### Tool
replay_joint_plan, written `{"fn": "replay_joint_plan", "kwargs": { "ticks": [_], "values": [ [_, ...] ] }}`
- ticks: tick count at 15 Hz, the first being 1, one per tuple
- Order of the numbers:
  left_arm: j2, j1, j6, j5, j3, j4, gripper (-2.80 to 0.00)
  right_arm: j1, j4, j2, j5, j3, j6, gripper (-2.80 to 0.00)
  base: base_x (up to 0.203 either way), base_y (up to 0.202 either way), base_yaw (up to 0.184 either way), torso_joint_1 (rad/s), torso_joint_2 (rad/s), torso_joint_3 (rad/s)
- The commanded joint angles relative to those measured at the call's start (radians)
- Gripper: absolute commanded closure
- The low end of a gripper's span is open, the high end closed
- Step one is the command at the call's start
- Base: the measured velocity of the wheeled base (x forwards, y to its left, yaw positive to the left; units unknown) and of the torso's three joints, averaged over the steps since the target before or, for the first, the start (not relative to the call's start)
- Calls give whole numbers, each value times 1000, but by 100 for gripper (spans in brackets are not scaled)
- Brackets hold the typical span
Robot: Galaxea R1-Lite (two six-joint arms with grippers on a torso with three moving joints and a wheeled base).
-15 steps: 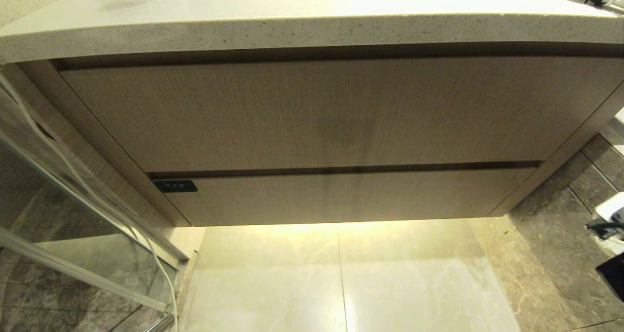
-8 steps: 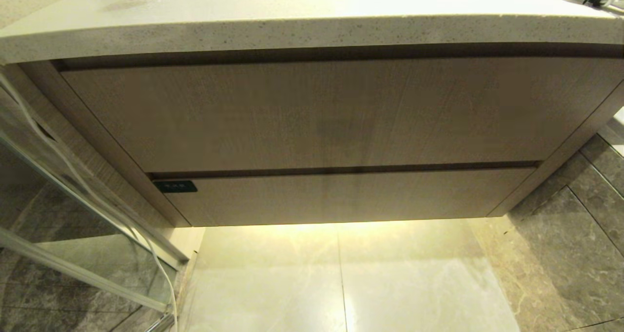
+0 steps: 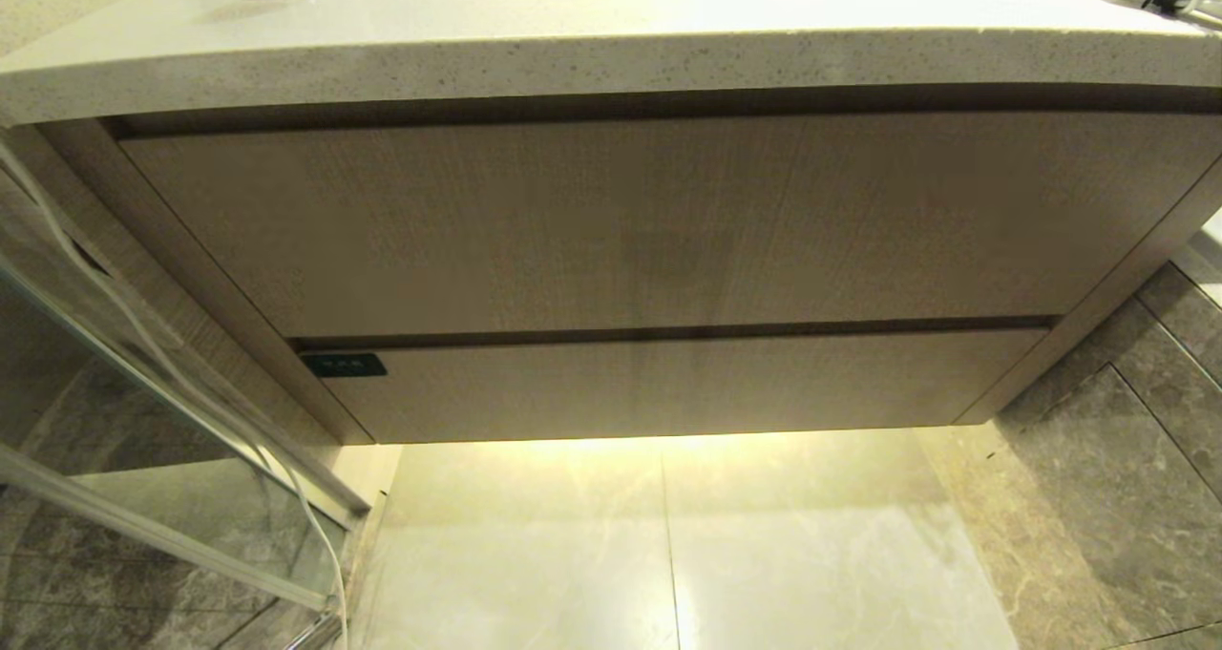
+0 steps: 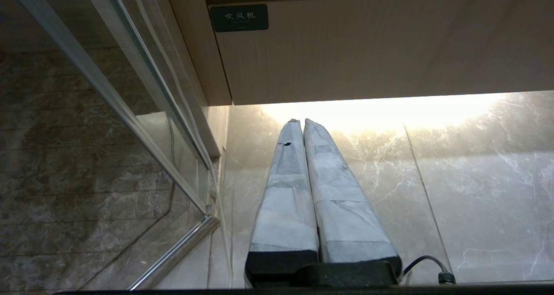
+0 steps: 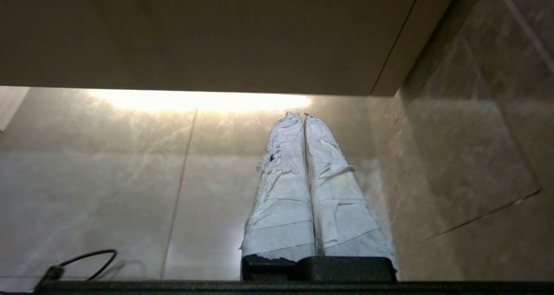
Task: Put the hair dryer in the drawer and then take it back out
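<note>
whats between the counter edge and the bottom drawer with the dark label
In the head view, one taller wood-grain panel fills the stretch between the speckled countertop and the drawer, with a dark gap above and below it.

Both arms parked low, out of the head view.

The left gripper (image 4: 301,121) is seen only in its own wrist view, its two white-wrapped fingers (image 4: 285,191) pressed together along their length, nothing held between them. The right gripper (image 5: 301,114) is seen likewise, its fingers (image 5: 281,186) wrapped in creased white tape, closed tip to tip and empty. Both are pointed forward and downward.
</note>
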Motion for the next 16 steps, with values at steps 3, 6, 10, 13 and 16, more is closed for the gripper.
{"fn": "replay_joint_plan", "kwargs": {
  "ticks": [3, 6, 10, 13, 16],
  "values": [
    [0, 0, 0, 0, 0, 0, 0, 2, 33, -21, -5, 8, 50, 0, 0, 0, 0, 0, 0, 0],
    [0, 0, 0, 0, 0, 0, 0, 2, 32, -21, -6, 6, 63, 0, 0, 0, 0, 0, 0, 0],
    [0, 0, 0, 0, 0, 0, 0, 0, 32, -20, -10, 6, 83, 0, 0, 0, 0, 0, 0, 0],
    [0, 0, 0, 0, 0, 0, 0, 0, 32, -19, -10, 6, 83, 0, 0, 0, 0, 0, 0, 0],
    [0, 0, 0, 0, 0, 0, 0, 0, 33, -20, -9, 6, 82, 0, 0, 0, 0, 0, 0, 0]
  ]
}}
